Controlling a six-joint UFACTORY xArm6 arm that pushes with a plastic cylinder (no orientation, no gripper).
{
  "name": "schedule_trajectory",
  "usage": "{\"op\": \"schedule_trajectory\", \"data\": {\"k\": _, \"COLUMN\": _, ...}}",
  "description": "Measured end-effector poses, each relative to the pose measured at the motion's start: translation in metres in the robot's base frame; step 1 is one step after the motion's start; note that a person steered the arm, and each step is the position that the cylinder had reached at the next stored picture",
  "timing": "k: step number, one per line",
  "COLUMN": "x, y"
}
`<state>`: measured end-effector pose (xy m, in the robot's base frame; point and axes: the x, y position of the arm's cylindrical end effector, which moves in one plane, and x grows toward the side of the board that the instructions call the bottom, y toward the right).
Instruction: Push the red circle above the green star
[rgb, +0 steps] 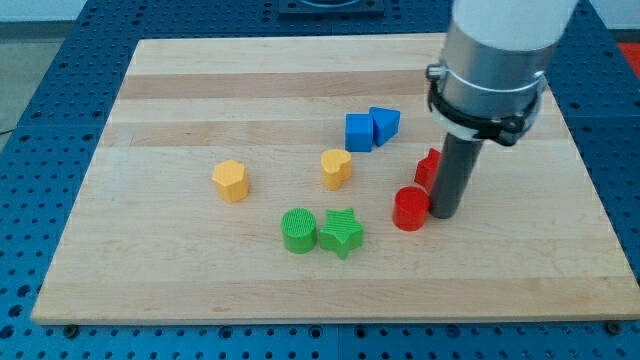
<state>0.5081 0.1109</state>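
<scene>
The red circle (409, 208) lies on the wooden board, right of the green star (341, 232) and a little higher in the view. My tip (443, 213) stands right next to the red circle's right side, touching or nearly touching it. A second red block (428, 166) sits just above the circle, partly hidden behind the rod, so its shape is unclear.
A green circle (298, 230) touches the star's left side. A yellow heart-like block (336, 168) sits above the star. A blue cube (358, 132) and a blue triangle (384, 124) stand higher up. A yellow hexagon (231, 181) lies at the left.
</scene>
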Motion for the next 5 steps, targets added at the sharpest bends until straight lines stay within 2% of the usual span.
{"op": "schedule_trajectory", "data": {"k": 4, "x": 0.0, "y": -0.054}}
{"op": "schedule_trajectory", "data": {"k": 5, "x": 0.012, "y": -0.043}}
